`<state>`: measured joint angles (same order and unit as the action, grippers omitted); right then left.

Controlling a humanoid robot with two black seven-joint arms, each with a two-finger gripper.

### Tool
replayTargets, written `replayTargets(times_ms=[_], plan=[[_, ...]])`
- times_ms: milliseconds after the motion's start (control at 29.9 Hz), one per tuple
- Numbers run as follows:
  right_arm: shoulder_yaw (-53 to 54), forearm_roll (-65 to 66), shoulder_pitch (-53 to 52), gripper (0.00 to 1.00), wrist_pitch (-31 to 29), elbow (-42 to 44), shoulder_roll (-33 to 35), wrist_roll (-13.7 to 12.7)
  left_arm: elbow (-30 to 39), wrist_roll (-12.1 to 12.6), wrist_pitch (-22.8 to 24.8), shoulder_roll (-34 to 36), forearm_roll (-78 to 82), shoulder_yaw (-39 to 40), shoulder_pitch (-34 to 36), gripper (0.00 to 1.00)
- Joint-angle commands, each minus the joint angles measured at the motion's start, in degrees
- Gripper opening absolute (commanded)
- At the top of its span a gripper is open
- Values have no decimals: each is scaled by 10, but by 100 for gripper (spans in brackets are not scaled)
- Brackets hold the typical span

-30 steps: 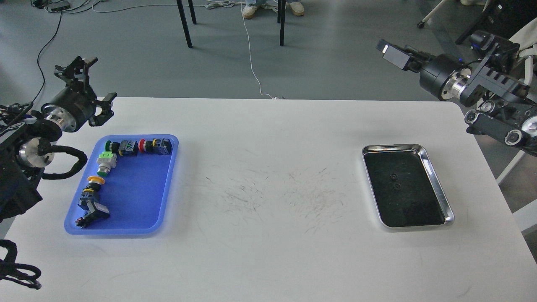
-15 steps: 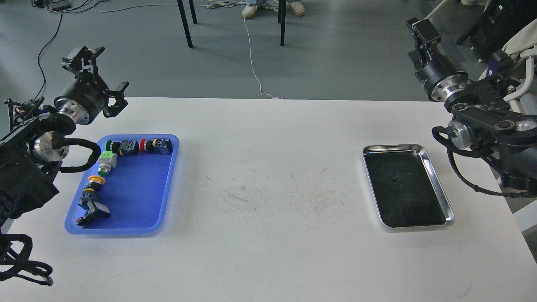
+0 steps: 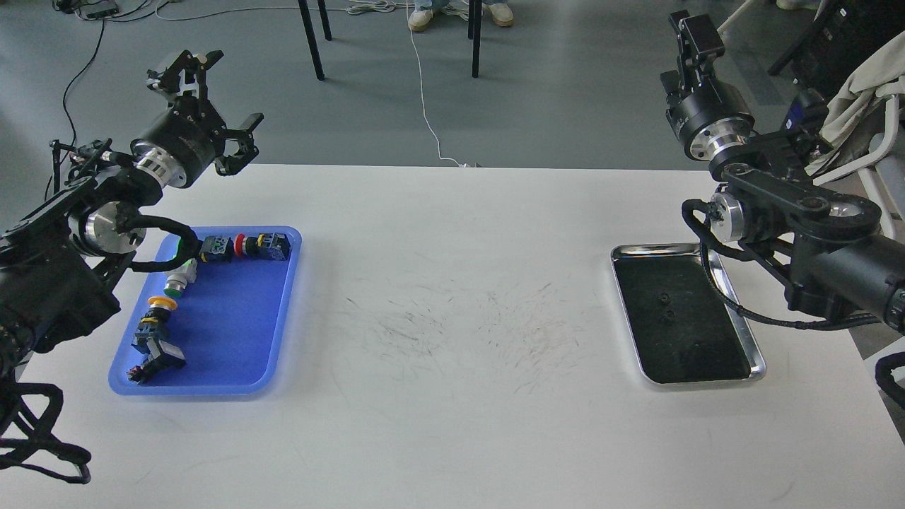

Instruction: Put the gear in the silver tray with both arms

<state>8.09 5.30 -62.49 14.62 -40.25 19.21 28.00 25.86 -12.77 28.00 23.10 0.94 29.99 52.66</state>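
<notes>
- The left arm comes in from the left edge, its black links and looped cable lying over the left end of the bench.
- The left gripper is raised above the far left corner of the bench, beyond the blue tray; its jaws stand spread wide apart and hold nothing.
- The blue tray sits flat on the left part of the bench. Along its far wall lies a row of small parts in black, red, yellow and blue, with a green-lit one partly hidden behind the arm's cable.
- Down the tray's left side lie a white and green part, a yellow-capped part and a dark blue and black cluster near the front left corner.
- The middle of the bench is white and marked with many fine dark scratches.
- The silver tray lies on the right part of the bench, well apart from the blue tray. Its dark floor shows only reflections, and its far right corner is covered by the right arm.
- The right arm enters from the right edge and bends above the silver tray's far right corner.
- The right gripper points up and away beyond the far edge of the bench; it is seen end-on, so whether its jaws are open cannot be told.
</notes>
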Motion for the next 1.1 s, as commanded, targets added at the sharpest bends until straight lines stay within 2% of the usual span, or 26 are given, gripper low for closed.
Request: replayTargets(times_ms=[0,67,234,435,702,903,1070], plan=[[46,-47,17,97,-7,-1,-12,-20,0,21,0,0,-8,2,0,99],[68,-70,29,97,-20,-1,-13,-38,0,21,0,1,-23,3,-1,99],[83,-91,40,97,-48,-4,-12,-50,-7,23,0,5,-25,3,-3,99],[103,-175,48,99,-88,-4,-12,-81,-12,23,0,6,-28,3,-8,99],[102,-173,51,99,-91,-6,-15,-80,-37,23,0,-2,-31,3,-10,99],[128,-173,52,99,-125,0,-16,-78,-36,22,0,-2,-31,3,-10,99],[150,-174,67,99,-127,-6,-21,-63,-36,22,0,0,-32,4,-11,99]])
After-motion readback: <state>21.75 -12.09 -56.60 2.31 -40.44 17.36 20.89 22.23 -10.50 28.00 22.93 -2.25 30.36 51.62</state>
